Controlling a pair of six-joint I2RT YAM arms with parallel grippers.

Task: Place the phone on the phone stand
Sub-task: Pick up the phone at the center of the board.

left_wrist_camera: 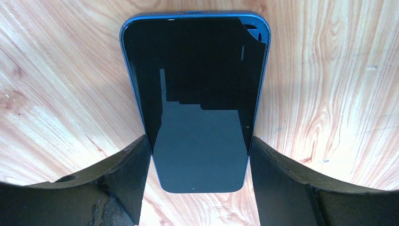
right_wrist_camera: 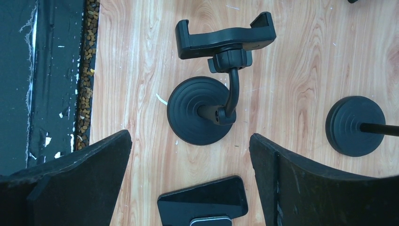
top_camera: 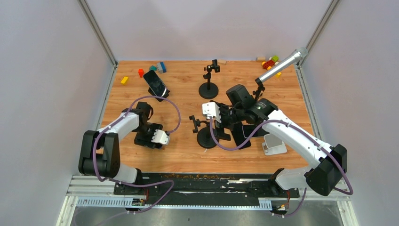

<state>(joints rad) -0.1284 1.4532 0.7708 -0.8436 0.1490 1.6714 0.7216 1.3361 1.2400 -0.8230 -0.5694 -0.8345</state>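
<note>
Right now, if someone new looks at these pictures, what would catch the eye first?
A blue-edged phone lies screen up on the wooden table, between the fingers of the left gripper. Below the open right gripper stands a black phone stand with an empty clamp.

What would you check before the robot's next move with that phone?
1. Phone lies flat on the table, screen up: ok.
2. Phone sits between the fingers of the left gripper: ok.
3. Fingers pressing firmly on its sides: cannot tell.
4. Stand upright on the table, cradle empty: ok.
5. Right gripper open, holding nothing: ok.
</note>
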